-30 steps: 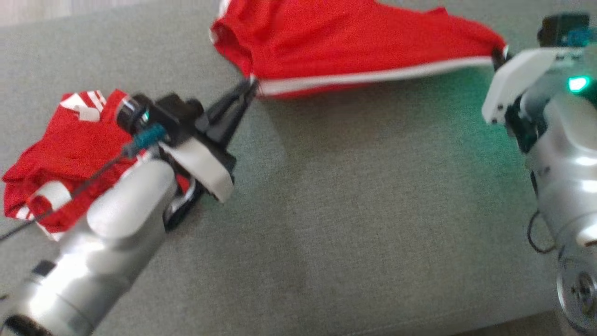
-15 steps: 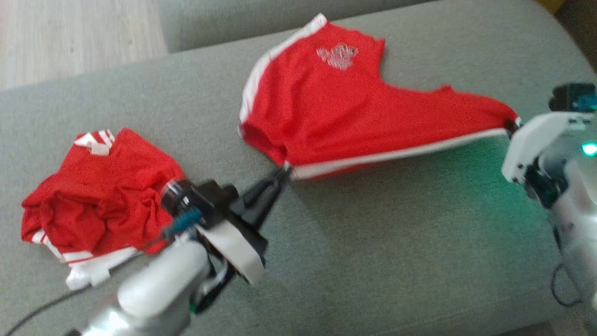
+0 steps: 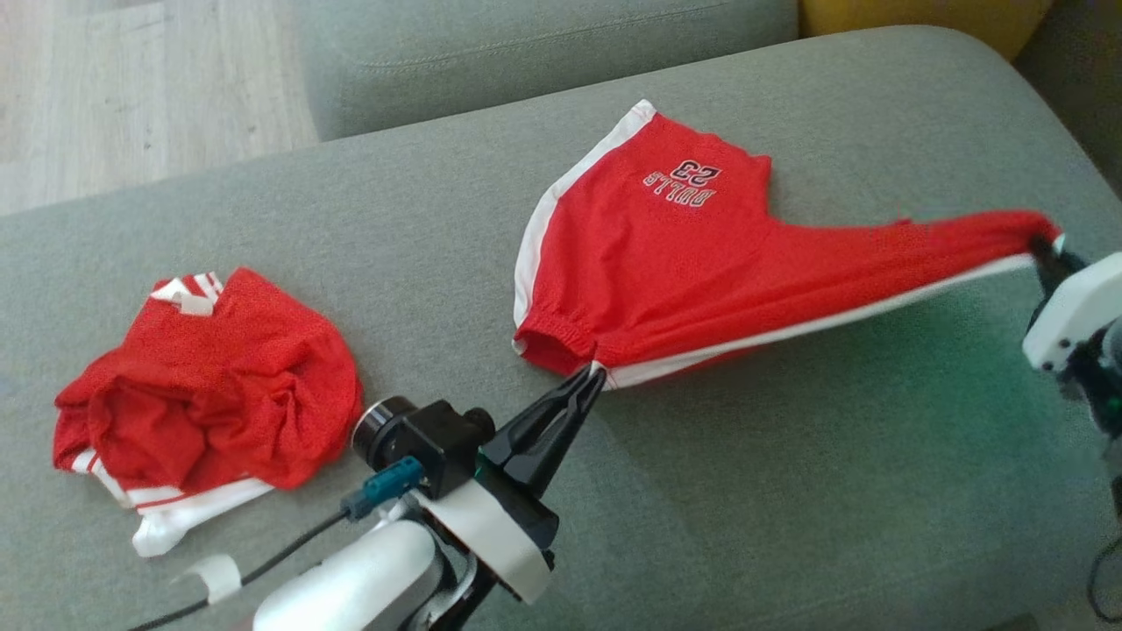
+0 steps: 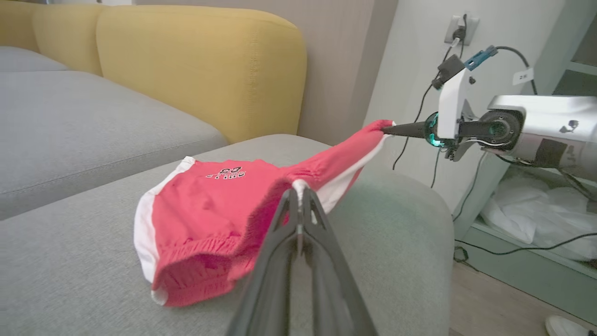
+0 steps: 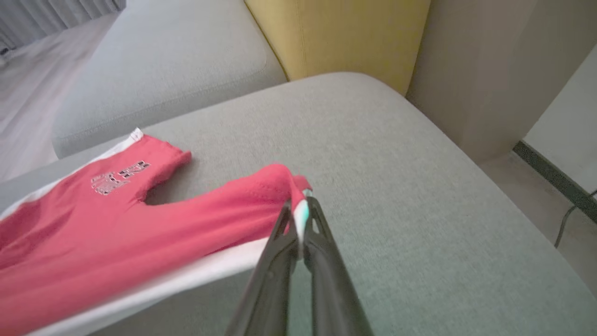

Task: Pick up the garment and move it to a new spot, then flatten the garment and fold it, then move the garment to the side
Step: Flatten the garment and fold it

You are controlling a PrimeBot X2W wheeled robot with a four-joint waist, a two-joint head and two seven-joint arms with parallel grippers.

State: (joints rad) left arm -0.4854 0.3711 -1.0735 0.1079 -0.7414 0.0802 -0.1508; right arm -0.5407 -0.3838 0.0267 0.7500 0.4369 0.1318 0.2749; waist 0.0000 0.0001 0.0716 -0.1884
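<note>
Red basketball shorts (image 3: 666, 254) lie stretched across the right of the grey sofa cushion (image 3: 745, 491). The left fingers (image 3: 552, 421) are closed on the waistband corner, the right fingers (image 4: 408, 129) closed on the striped edge's far-right end. A crumpled red garment (image 3: 210, 394) lies left.

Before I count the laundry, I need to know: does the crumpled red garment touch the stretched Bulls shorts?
No, bare grey cushion separates the crumpled red garment from the Bulls shorts.
</note>
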